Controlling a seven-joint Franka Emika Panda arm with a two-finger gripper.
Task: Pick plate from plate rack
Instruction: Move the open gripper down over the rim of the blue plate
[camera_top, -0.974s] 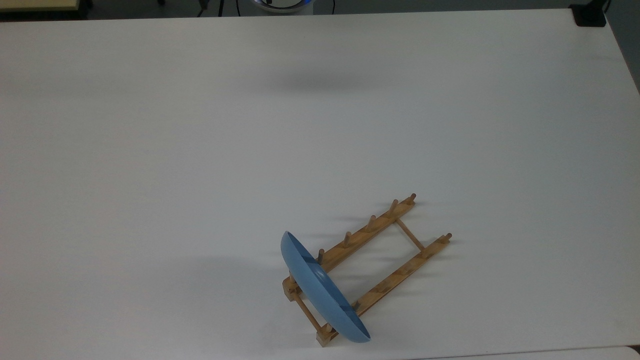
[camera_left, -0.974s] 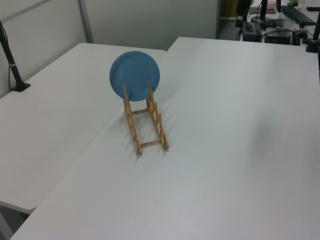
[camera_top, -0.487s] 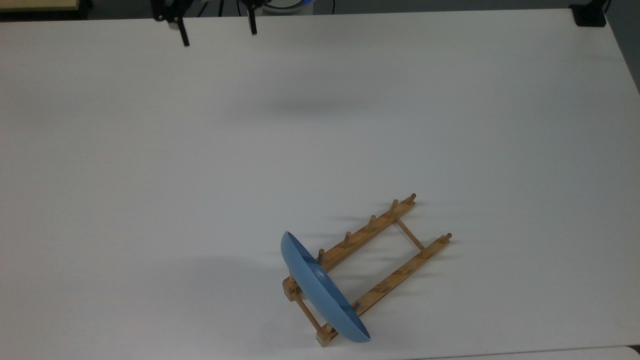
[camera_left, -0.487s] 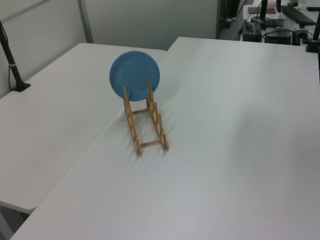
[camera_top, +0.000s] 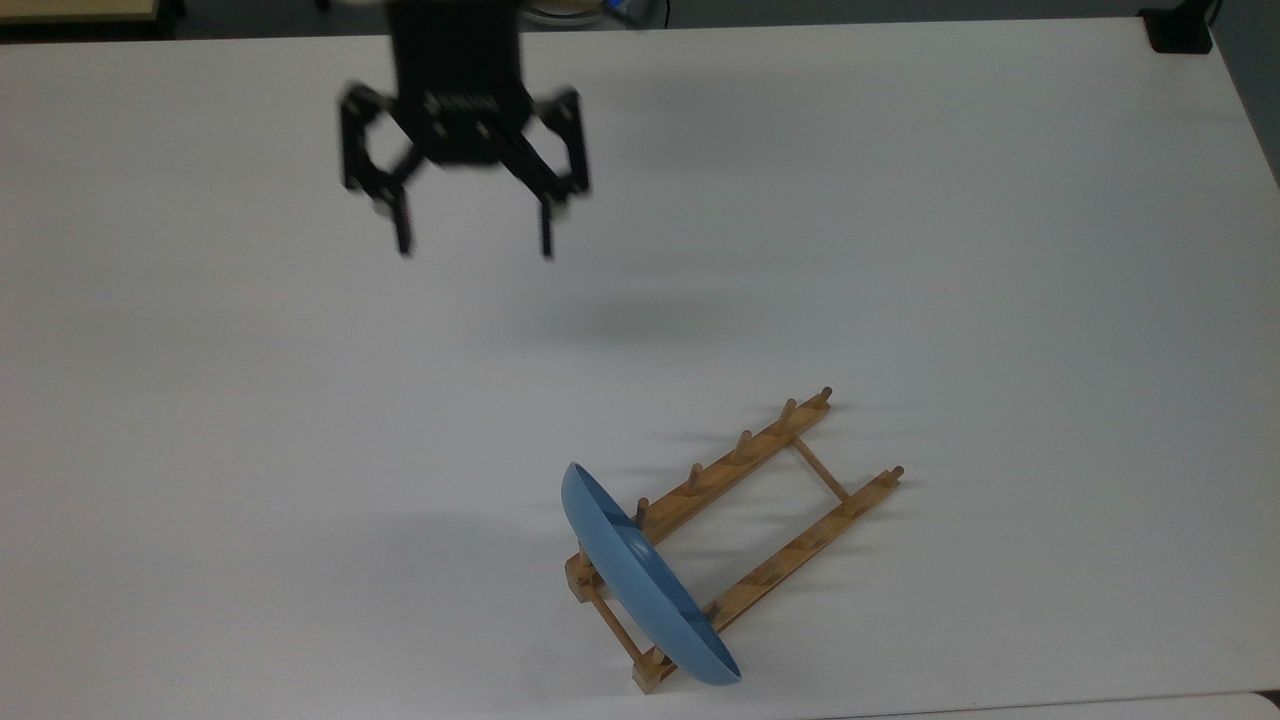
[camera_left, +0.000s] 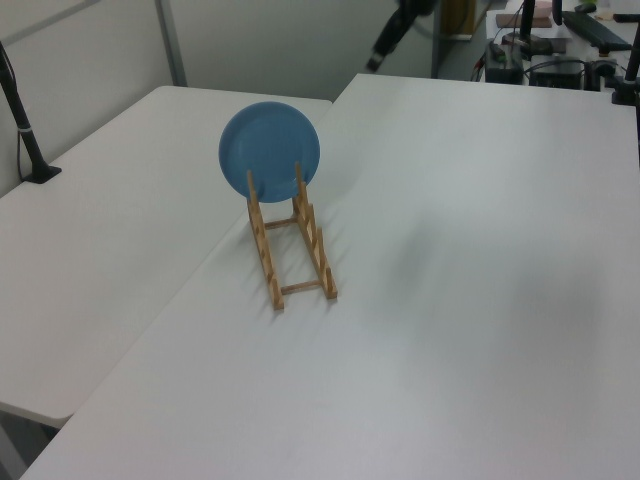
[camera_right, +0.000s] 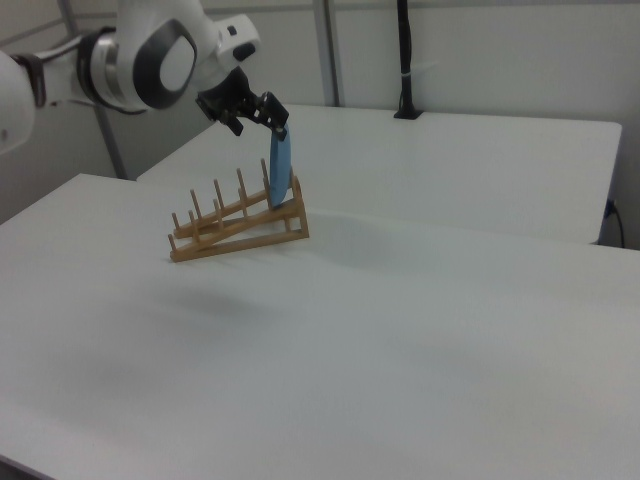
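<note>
In the top view, the light-blue plate (camera_top: 645, 585) is seen standing on edge at the seven o'clock end of the wooden plate rack (camera_top: 745, 525) on the white table (camera_top: 900, 200). The black claw (camera_top: 472, 240) is held released, fingers spread, at eleven o'clock, well apart from the plate.

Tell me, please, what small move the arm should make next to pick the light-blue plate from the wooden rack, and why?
Probably carry the open gripper across the table toward the round light-blue glossy plate. In the top view the gripper hangs far from it, while the plate stands on edge at one end of the light-brown wooden plate rack, untouched.
</note>
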